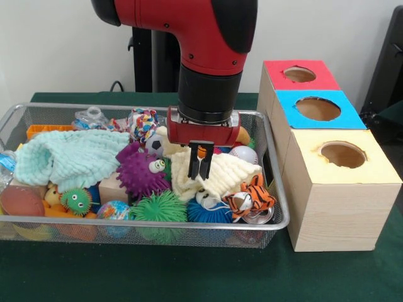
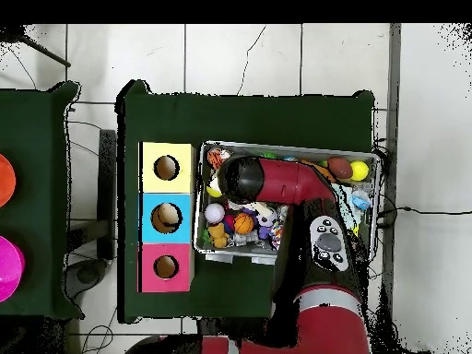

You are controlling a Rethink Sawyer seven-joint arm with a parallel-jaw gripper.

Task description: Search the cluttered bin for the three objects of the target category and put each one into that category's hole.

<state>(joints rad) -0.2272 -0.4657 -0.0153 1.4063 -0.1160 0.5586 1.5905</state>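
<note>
My gripper (image 1: 201,168) hangs inside the wire mesh bin (image 1: 277,189), its two black fingers close together and its tips at the top of a cream cloth (image 1: 220,175). Nothing is lifted. Around it lie a purple spiky toy (image 1: 141,171), a soccer ball (image 1: 154,145), a white ball (image 1: 243,154), a tiger toy (image 1: 252,198) and a blue spiky ball (image 1: 206,212). In the overhead view the arm (image 2: 277,182) covers the gripper. An orange ball (image 2: 242,223) and a white ball (image 2: 214,213) show beside it.
Three wooden boxes with round holes stand right of the bin: red top (image 1: 299,74), blue top (image 1: 318,108), yellow top (image 1: 342,153). A mint cloth (image 1: 69,157), green spiky balls (image 1: 157,206) and a globe ball (image 1: 113,209) fill the bin's left part.
</note>
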